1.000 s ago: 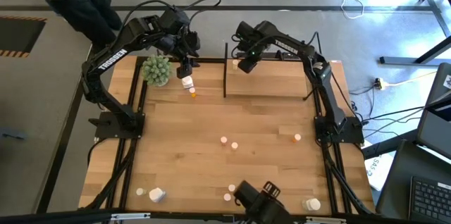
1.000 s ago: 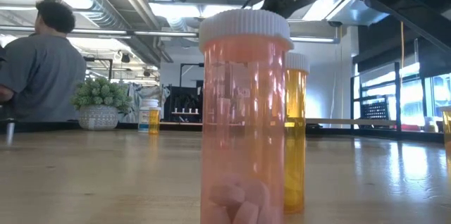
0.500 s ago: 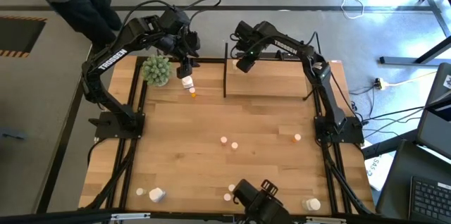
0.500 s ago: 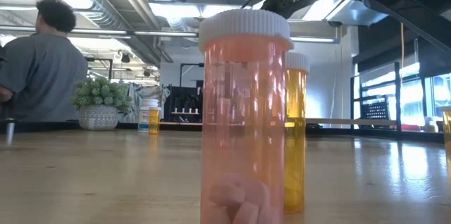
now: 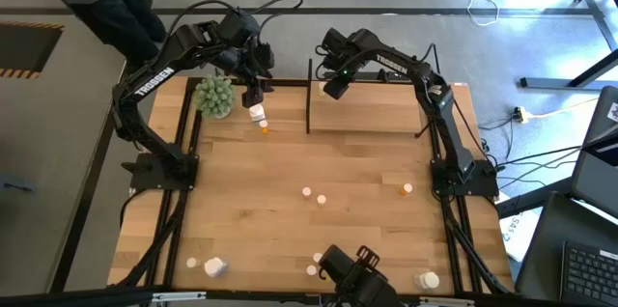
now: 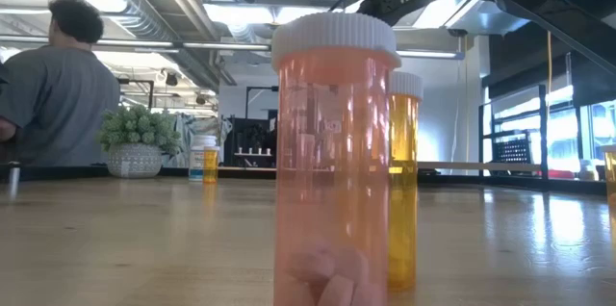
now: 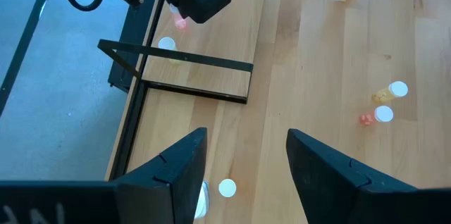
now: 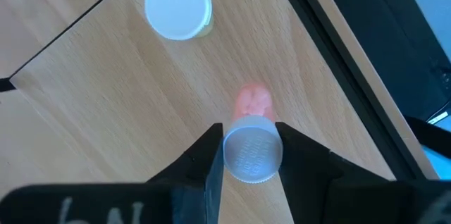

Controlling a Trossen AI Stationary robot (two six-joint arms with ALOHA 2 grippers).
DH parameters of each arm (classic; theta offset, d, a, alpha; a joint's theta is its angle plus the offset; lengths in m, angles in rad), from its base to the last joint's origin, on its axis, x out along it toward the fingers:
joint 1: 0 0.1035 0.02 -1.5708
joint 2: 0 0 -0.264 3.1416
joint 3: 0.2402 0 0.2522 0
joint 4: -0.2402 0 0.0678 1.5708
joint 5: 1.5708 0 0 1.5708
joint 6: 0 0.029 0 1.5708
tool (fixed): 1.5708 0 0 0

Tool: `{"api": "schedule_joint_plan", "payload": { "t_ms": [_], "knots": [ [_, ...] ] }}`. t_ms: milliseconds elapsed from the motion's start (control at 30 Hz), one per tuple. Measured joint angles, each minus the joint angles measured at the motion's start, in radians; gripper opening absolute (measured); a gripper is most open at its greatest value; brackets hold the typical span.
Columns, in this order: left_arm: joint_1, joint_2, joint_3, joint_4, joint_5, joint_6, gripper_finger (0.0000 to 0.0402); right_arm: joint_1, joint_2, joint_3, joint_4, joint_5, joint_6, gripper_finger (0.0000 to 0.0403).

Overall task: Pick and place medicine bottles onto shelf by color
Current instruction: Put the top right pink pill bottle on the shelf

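My right gripper (image 8: 248, 143) is shut on a pinkish-red medicine bottle (image 8: 252, 104) with a white cap, over the far left corner of the shelf (image 5: 372, 114). A white-capped yellowish bottle (image 8: 177, 5) stands on the shelf board (image 8: 106, 97) beside it. My left gripper (image 7: 246, 160) hangs open in the air at the table's far left (image 5: 254, 83), above a white bottle (image 5: 256, 112) and a small orange one (image 5: 264, 126) standing on the table. It touches nothing. My right gripper pinches the bottle's white cap (image 8: 252, 162) between its two fingers, one on each side. The fingers come from above and point down. The bottle stays upright below them; whether its bottom stands on the shelf board I cannot tell.
A green plant ball (image 5: 215, 96) sits beside the left gripper. Loose bottles stand mid-table (image 5: 307, 192), (image 5: 322, 199), (image 5: 407, 189), and several along the near edge (image 5: 214, 267), (image 5: 428, 280). In the low view a pinkish bottle (image 6: 335, 152) stands close up. A person (image 6: 58, 85) stands beyond the table.
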Motion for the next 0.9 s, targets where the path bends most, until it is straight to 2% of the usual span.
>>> {"api": "schedule_joint_plan", "payload": {
  "t_ms": [333, 900],
  "knots": [
    [0.0, 0.0, 0.0, 0.0, 0.0, 0.0, 0.019, 0.0, -0.007, -0.078, 0.025, 0.0, -0.016, 0.0115],
    [0.0, 0.0, 0.0, 0.0, 0.0, 0.0, 0.019, 0.0, -0.002, -0.069, 0.076, 0.0, -0.014, 0.0115]
  ]
}}
